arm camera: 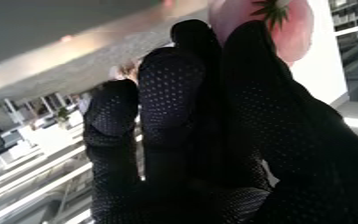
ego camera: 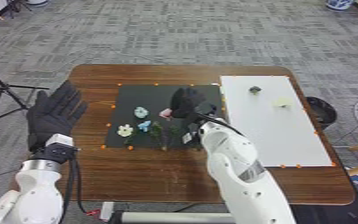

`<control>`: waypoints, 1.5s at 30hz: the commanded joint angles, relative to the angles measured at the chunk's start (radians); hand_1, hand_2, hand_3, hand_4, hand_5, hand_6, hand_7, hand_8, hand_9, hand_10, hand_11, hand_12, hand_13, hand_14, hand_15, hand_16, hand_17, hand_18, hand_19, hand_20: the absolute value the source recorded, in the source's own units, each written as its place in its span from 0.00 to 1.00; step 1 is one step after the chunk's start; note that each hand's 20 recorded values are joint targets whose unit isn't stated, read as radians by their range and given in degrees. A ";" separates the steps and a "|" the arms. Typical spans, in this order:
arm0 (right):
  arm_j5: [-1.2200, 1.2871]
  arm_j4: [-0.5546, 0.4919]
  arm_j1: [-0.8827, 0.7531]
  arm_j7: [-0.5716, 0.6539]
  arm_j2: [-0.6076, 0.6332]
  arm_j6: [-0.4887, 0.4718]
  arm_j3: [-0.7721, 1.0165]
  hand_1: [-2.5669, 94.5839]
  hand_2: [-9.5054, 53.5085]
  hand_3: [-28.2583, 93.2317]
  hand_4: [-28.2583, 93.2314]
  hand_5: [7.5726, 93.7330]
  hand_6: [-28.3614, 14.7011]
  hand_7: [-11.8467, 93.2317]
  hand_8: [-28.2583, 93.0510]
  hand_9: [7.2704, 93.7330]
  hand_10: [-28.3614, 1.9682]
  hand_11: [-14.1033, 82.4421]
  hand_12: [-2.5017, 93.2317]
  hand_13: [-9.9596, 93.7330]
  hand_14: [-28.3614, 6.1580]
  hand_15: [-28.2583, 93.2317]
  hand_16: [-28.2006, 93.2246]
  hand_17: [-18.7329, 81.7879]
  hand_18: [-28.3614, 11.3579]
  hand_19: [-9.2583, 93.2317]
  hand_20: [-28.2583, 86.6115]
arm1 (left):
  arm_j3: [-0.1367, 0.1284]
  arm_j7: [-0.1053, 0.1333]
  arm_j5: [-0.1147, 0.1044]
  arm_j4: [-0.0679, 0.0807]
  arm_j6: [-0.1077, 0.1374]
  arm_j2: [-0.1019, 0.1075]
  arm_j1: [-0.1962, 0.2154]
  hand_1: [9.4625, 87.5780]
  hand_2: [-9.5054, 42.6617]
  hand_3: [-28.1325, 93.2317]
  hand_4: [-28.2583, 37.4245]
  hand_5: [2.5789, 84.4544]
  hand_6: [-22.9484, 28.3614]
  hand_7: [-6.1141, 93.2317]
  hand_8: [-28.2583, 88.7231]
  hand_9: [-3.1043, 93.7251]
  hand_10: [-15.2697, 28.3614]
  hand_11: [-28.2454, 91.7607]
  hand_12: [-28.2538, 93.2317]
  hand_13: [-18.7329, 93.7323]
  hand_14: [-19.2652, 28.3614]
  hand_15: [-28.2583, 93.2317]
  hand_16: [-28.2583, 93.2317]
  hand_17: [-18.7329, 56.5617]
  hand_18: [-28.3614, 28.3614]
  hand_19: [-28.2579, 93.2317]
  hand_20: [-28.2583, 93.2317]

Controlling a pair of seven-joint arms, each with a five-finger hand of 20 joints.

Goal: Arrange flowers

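In the head view my left hand is open, fingers straight, beside the table's left edge. My right hand is over the dark mat, with a pink flower at its fingertips. The right wrist view shows the right hand with thumb and fingers pinched together on the pink flower, its green base beside the thumb tip. Left of it on the mat are a pale blue flower, a blue flower, a cream flower and green stems.
A white board covers the table's right part, bearing a small dark object and a pale yellow piece. A black bin stands beyond the right edge. A black tripod stands at the left. Small orange markers line the mat.
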 commanded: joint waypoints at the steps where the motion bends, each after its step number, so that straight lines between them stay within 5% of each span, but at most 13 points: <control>1: -0.049 0.048 -0.012 -0.010 -0.045 -0.029 -0.015 0.62 0.00 0.80 0.00 0.76 0.65 0.48 0.27 0.81 0.68 0.22 0.32 0.80 0.67 0.72 0.53 0.60 0.21 0.91 0.60 | 0.001 0.007 -0.033 -0.001 0.008 0.007 0.001 0.21 0.45 0.78 0.00 0.48 0.60 0.15 0.17 0.33 0.64 0.36 0.30 0.36 0.66 0.36 0.21 0.16 0.74 0.50 0.30; 4: -0.058 0.057 -0.008 -0.004 -0.046 -0.013 -0.013 0.62 0.00 0.80 0.00 0.76 0.65 0.47 0.26 0.81 0.68 0.22 0.32 0.80 0.67 0.72 0.53 0.59 0.21 0.91 0.60 | -0.004 0.008 -0.033 -0.002 0.009 0.009 0.004 0.21 0.45 0.78 0.00 0.48 0.60 0.16 0.17 0.33 0.64 0.36 0.30 0.36 0.66 0.36 0.21 0.16 0.74 0.50 0.30; 6: -0.045 0.060 -0.005 0.003 -0.049 -0.019 -0.009 0.62 0.00 0.80 0.01 0.75 0.65 0.47 0.26 0.81 0.67 0.22 0.32 0.80 0.67 0.72 0.53 0.59 0.21 0.91 0.59 | -0.004 0.010 -0.057 -0.010 0.031 0.008 0.008 0.21 0.45 0.78 0.00 0.49 0.60 0.16 0.17 0.33 0.64 0.36 0.30 0.36 0.66 0.36 0.21 0.16 0.74 0.50 0.30; 13: -0.040 0.072 0.002 0.013 -0.052 -0.019 0.002 0.62 0.00 0.80 0.01 0.74 0.64 0.42 0.23 0.77 0.65 0.24 0.29 0.79 0.67 0.71 0.54 0.59 0.21 0.90 0.59 | -0.006 0.017 -0.070 -0.011 0.025 0.004 0.014 0.21 0.46 0.78 0.00 0.50 0.61 0.16 0.17 0.34 0.65 0.37 0.30 0.37 0.66 0.37 0.21 0.15 0.75 0.51 0.30; 35: -0.010 0.052 -0.014 0.043 -0.044 -0.055 0.015 0.55 0.00 0.83 0.01 0.70 0.62 0.32 0.22 0.69 0.54 0.30 0.19 0.77 0.64 0.71 0.53 0.57 0.20 0.89 0.58 | -0.010 0.012 -0.066 -0.005 0.014 0.012 0.011 0.21 0.46 0.79 0.00 0.50 0.61 0.16 0.17 0.35 0.65 0.38 0.30 0.38 0.69 0.39 0.21 0.15 0.75 0.51 0.30; 45: 0.023 0.053 0.060 0.080 0.071 0.055 0.124 0.47 0.01 0.86 0.04 0.65 0.63 0.29 0.14 0.64 0.52 0.28 0.18 0.76 0.60 0.73 0.46 0.57 0.21 0.88 0.58 | -0.007 0.016 -0.047 -0.008 0.000 -0.007 0.009 0.21 0.46 0.78 0.00 0.50 0.61 0.16 0.17 0.35 0.65 0.37 0.30 0.38 0.68 0.38 0.20 0.16 0.75 0.51 0.30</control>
